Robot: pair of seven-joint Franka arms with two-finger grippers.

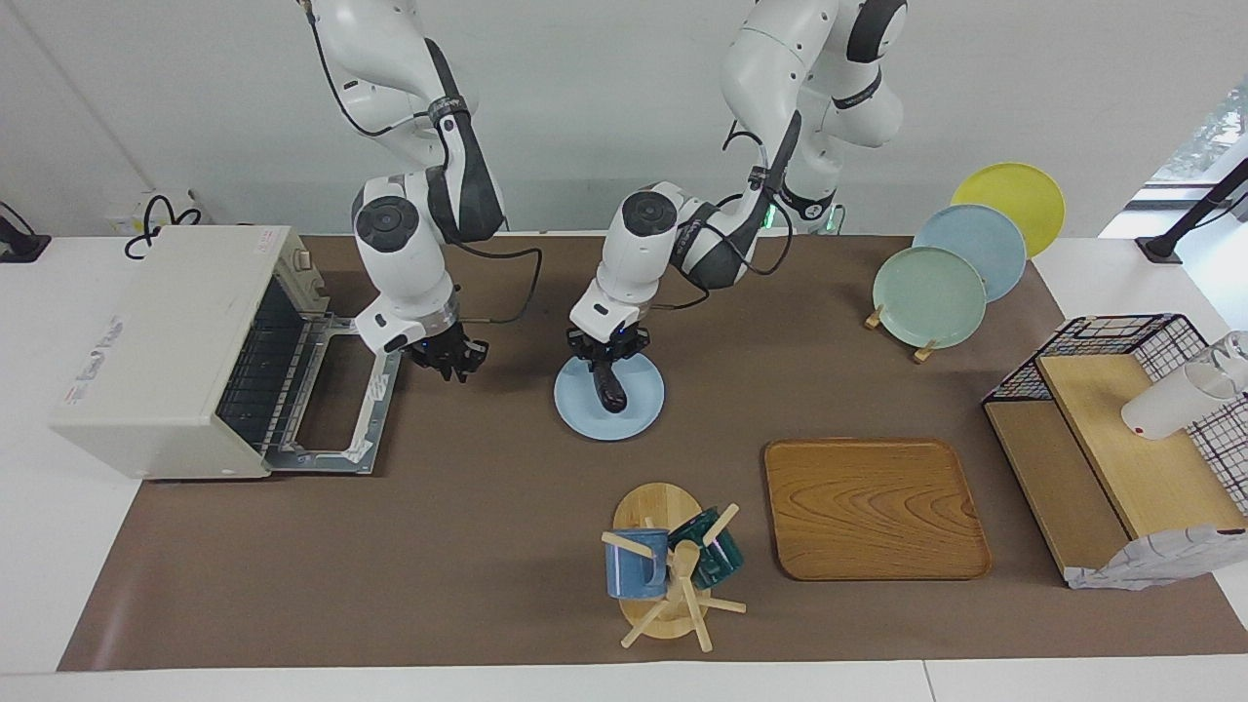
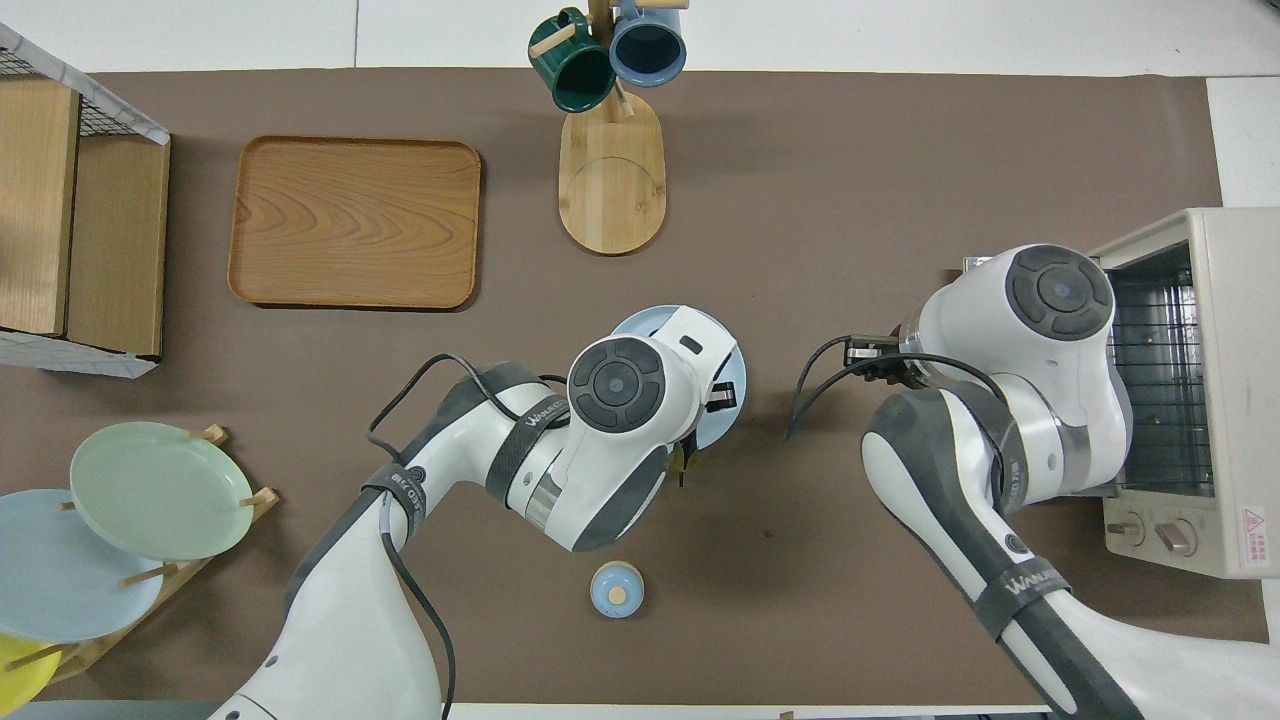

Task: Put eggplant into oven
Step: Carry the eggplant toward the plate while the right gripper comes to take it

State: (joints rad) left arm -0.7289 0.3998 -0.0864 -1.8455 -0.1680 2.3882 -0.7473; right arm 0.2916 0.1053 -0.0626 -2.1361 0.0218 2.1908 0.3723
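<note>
We see our left hand (image 1: 606,359) clamped on the glossy dark purple eggplant (image 1: 611,388) over the round pale blue plate (image 1: 639,409); our right hand (image 1: 450,363), between plate and off-white oven (image 1: 161,341), we cannot tell

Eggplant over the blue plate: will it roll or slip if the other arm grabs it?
The eggplant looks glossy, so probably slippery. Its long rounded body would likely roll on the blue plate. Held by one end in the left gripper, it hangs straight, so likely stiff.
</note>
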